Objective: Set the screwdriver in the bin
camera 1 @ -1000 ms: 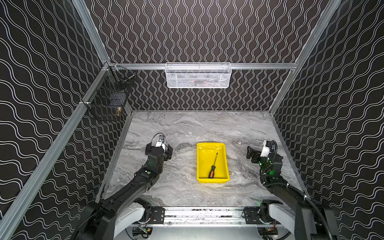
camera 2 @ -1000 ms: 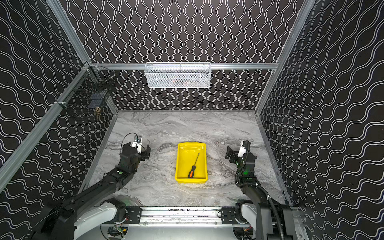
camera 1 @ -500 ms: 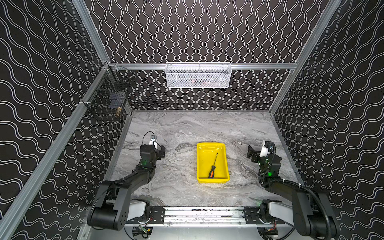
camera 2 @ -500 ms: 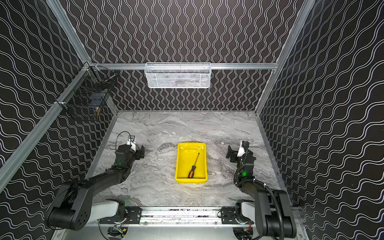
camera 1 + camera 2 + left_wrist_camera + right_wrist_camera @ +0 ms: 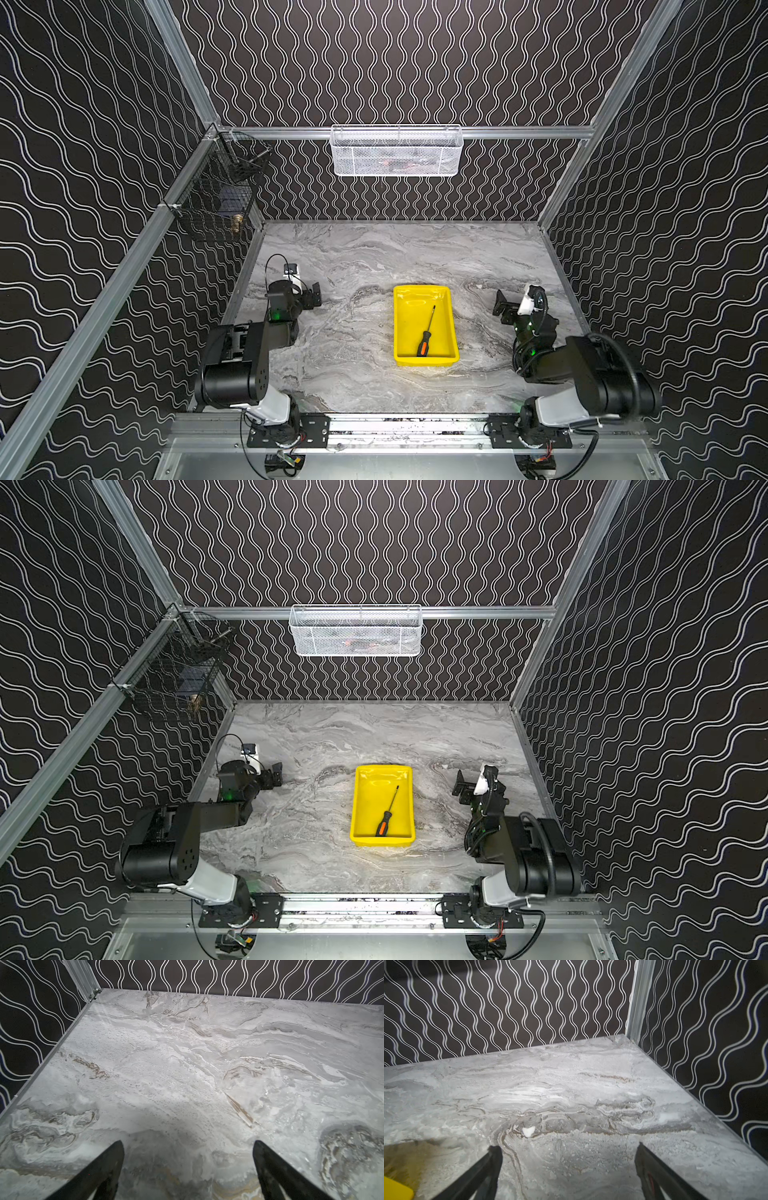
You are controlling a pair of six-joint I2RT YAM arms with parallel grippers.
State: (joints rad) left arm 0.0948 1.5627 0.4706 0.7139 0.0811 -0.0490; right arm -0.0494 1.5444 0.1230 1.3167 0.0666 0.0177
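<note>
The screwdriver (image 5: 425, 336) (image 5: 386, 816), with a black and orange handle, lies loose inside the yellow bin (image 5: 409, 328) (image 5: 365, 812) at the table's middle, in both top views. My left gripper (image 5: 311, 296) (image 5: 275, 774) hovers low near the left wall, well left of the bin. In the left wrist view it (image 5: 188, 1142) is open over bare marble. My right gripper (image 5: 502, 305) (image 5: 460, 788) sits right of the bin. In the right wrist view it (image 5: 568, 1147) is open and empty, with a corner of the bin (image 5: 396, 1190) at the frame edge.
A white mesh basket (image 5: 397, 151) hangs on the back rail and a black wire basket (image 5: 216, 199) on the left rail. Patterned walls close in three sides. A metal rail (image 5: 399, 424) carrying both arm bases runs along the front.
Both arms have folded back toward their bases, with the elbows now bulky in the foreground. The left gripper has drifted slightly left. The screwdriver and bin have not moved.
</note>
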